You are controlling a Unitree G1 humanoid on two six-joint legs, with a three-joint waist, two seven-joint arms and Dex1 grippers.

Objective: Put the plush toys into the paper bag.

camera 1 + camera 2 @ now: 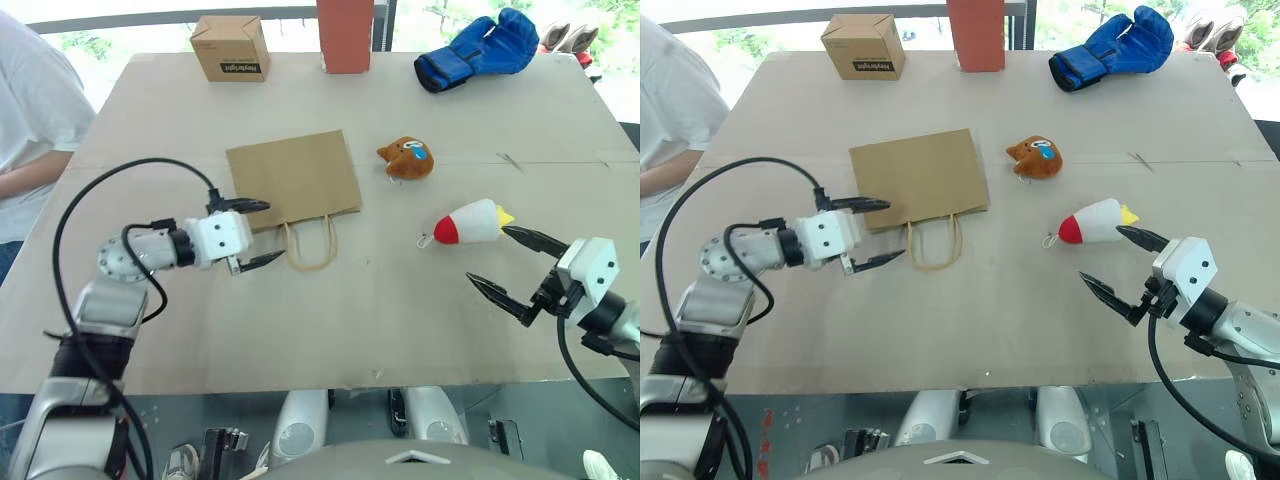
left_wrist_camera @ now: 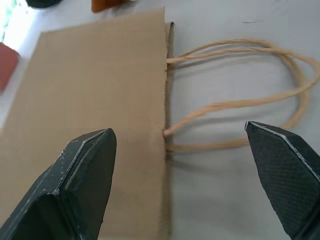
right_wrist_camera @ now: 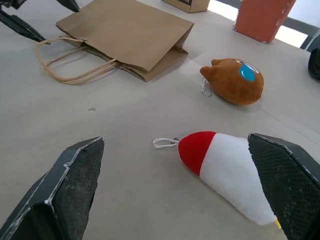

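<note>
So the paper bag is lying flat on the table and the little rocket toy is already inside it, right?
Not quite. The paper bag is lying flat on the table, but the rocket toy is not inside it. It lies out on the table, apart from the bag, close to the right end effector, whose fingers are open. The left eye view shows this.
</note>
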